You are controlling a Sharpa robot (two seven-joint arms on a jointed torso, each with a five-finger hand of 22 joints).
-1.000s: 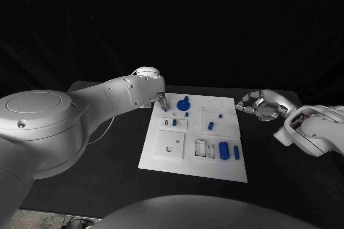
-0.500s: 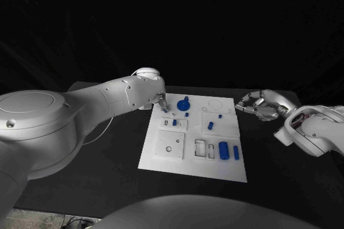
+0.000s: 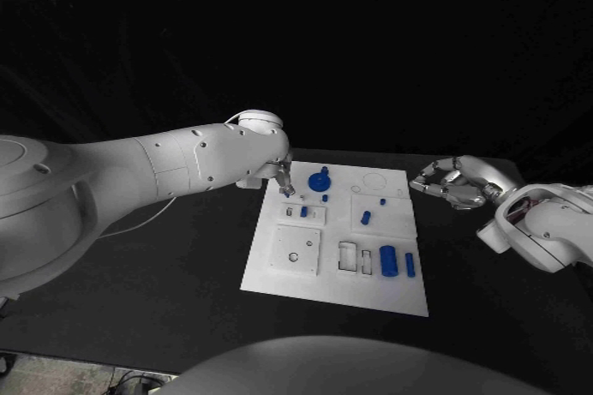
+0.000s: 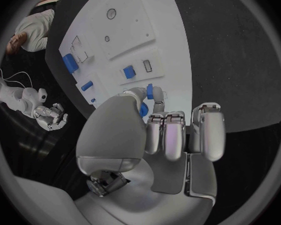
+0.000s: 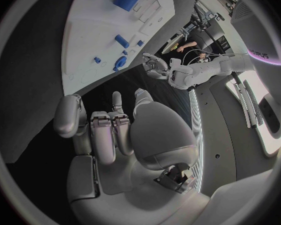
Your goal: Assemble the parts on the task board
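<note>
From the head camera I see the white task board [image 3: 296, 258] lying in the middle of the black counter [image 3: 185, 284], with the blue parts spread over it: a round knobbed part [image 3: 320, 181] near the far edge, a small peg [image 3: 302, 212] in the left-hand block, another small peg [image 3: 367, 216] on the right-hand block, and a thick cylinder [image 3: 388, 260] with a slimmer bar [image 3: 408, 262] just beside it near the right edge. My left hand [image 3: 282, 179] sits over the board's far left corner, close to the knobbed part; in the left wrist view that left hand [image 4: 168, 130] has its fingers [image 4: 165, 135] curled in side by side, and a small blue piece [image 4: 150, 92] is pinched between the thumb and a fingertip above the board. My right hand [image 3: 453, 181] hangs off the board's right edge, apart from it, above the bare counter; the right wrist view shows its fingers [image 5: 106, 130] curled loosely inward with nothing in them. I can read no writing or labels on the board or the parts.
</note>
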